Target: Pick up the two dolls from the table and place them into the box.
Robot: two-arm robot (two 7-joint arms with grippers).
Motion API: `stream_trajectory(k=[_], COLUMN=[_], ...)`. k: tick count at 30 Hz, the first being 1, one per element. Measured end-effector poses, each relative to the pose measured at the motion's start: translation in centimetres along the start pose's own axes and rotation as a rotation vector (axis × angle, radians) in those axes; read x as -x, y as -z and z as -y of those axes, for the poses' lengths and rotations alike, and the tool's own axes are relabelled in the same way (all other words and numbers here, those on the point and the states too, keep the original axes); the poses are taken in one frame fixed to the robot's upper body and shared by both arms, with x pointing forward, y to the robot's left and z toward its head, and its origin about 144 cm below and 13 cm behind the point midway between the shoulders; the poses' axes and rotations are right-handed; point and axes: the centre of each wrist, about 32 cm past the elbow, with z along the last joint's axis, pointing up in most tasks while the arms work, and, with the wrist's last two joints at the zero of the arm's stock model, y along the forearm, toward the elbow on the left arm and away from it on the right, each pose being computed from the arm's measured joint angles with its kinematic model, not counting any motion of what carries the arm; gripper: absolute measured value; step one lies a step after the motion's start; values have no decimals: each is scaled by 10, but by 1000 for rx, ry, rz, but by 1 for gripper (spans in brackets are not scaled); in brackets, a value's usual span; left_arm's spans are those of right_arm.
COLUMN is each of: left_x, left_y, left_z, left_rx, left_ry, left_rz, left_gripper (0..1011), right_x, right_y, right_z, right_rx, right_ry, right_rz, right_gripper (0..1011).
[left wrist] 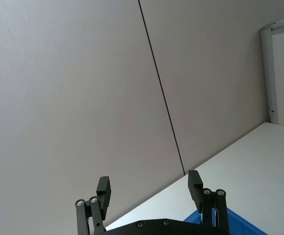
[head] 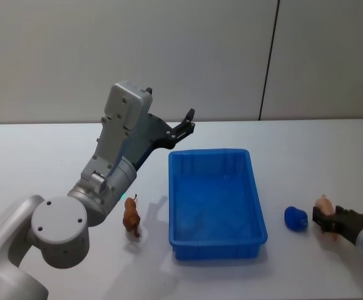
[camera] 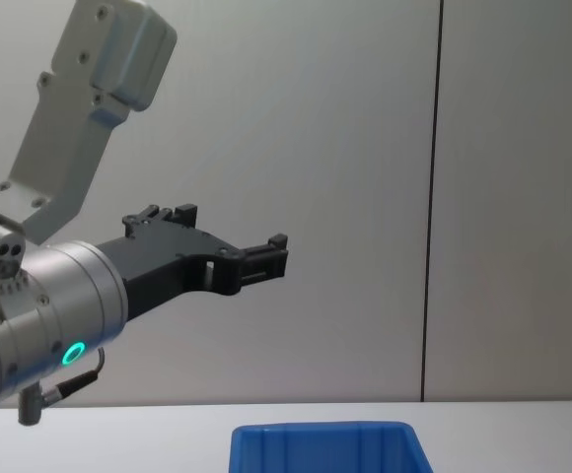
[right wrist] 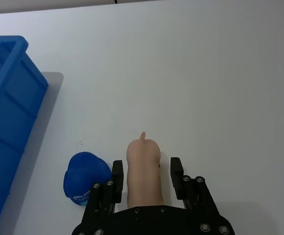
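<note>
A brown doll (head: pixel 131 215) stands on the white table (head: pixel 44 162) just left of the blue box (head: pixel 216 203), which looks empty. A pink doll (head: pixel 324 205) lies right of the box, and my right gripper (head: pixel 329 218) straddles it. In the right wrist view the pink doll (right wrist: pixel 143 169) sits between the two fingers (right wrist: pixel 176 171) with thin gaps on both sides, so the right gripper (right wrist: pixel 146 169) is open. High above the box's far left corner, my left gripper (head: pixel 186 122) is open and holds nothing; it is also seen open against the wall (left wrist: pixel 150 188) (camera: pixel 232 227).
A small rounded blue thing (head: pixel 296 218) lies on the table between the box and the pink doll, close beside my right gripper's finger (right wrist: pixel 116 172). The box wall (right wrist: pixel 5 98) stands a short way beyond it. A grey wall runs behind the table.
</note>
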Motion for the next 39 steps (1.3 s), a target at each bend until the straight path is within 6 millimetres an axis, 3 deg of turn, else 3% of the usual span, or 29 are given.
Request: stream_trajectory(k=[9,24,39], left_x=[0,0,0], left_y=[0,0,0], left_z=[0,0,0], left_rx=[0,0,0], left_ry=[0,0,0], left_rz=[0,0,0], left_gripper=[1001,1001,1001], right_x=[1,8,27], right_y=[0,-14,-36], right_z=[-2,6,16], right_rx=[4,-138,-316], right_ry=[-7,-48,-196], right_rz=[-18,27,113], right_gripper=[358,355,355])
